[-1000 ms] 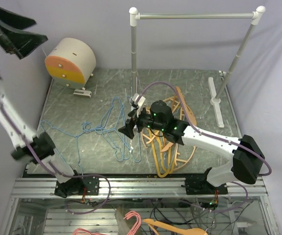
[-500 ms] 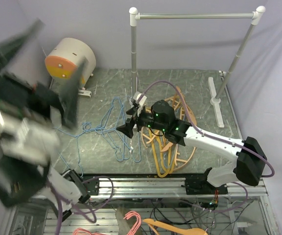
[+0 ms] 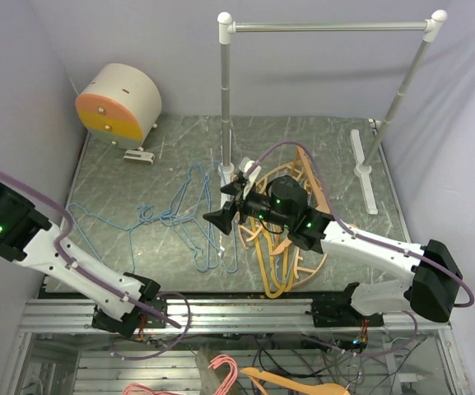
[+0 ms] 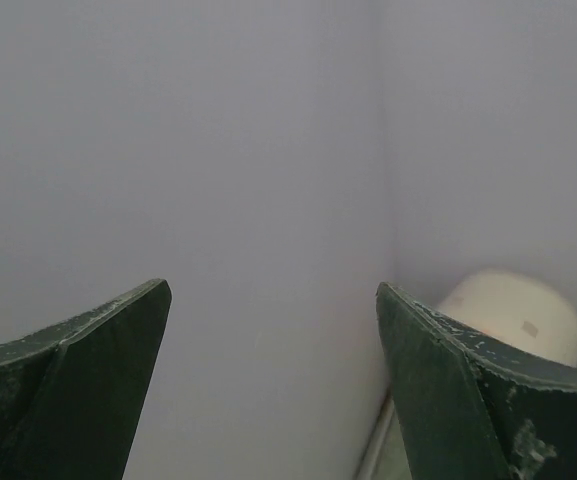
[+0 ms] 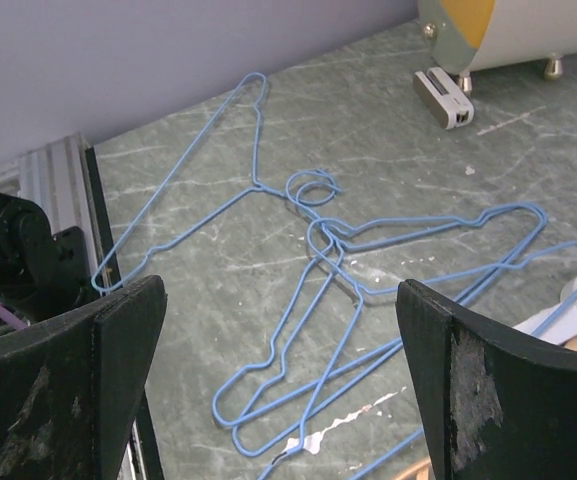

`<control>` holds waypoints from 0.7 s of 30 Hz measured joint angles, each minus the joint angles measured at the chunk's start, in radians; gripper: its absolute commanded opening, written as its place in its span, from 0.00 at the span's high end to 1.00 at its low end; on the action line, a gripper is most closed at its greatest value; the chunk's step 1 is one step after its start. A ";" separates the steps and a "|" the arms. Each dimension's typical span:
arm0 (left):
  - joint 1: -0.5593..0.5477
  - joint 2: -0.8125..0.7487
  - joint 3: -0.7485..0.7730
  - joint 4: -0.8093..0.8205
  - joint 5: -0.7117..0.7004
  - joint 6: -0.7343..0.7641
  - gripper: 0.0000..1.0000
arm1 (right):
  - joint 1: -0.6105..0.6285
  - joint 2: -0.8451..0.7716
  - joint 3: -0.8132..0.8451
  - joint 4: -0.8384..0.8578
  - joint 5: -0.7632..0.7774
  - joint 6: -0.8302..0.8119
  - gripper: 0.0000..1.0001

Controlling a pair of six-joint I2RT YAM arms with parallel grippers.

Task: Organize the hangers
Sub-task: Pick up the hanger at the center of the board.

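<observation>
Lilac walls close in a grey-green marbled tabletop (image 3: 336,148), where your thin light-blue wire hangers (image 5: 320,235) lie tangled flat left of centre. The thicker orange and tan triangular hangers (image 3: 272,276) sit heaped just to their right, near the foot of the white tube garment rail (image 3: 328,26). Your right gripper (image 5: 280,290) hovers over the blue tangle with fingers spread wide and nothing between them, while your left gripper (image 4: 273,290), raised at the far left, also gapes wide and empty, facing the wall corner with the cream drum with an orange face (image 3: 118,105) low in its view.
</observation>
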 measured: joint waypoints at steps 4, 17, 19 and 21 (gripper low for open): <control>-0.010 -0.011 -0.126 -0.127 -0.071 0.119 0.05 | 0.002 0.010 -0.001 0.034 0.004 0.021 0.00; -0.610 0.005 -0.402 -0.242 -0.625 0.353 0.06 | 0.265 0.333 -0.012 0.624 0.207 0.163 0.00; -0.700 0.012 -0.399 -0.238 -0.721 0.359 0.05 | 0.341 0.372 0.002 0.672 0.258 0.118 0.00; -0.851 0.031 -0.396 -0.215 -0.837 0.375 0.02 | 0.362 0.370 0.002 0.686 0.308 0.074 0.00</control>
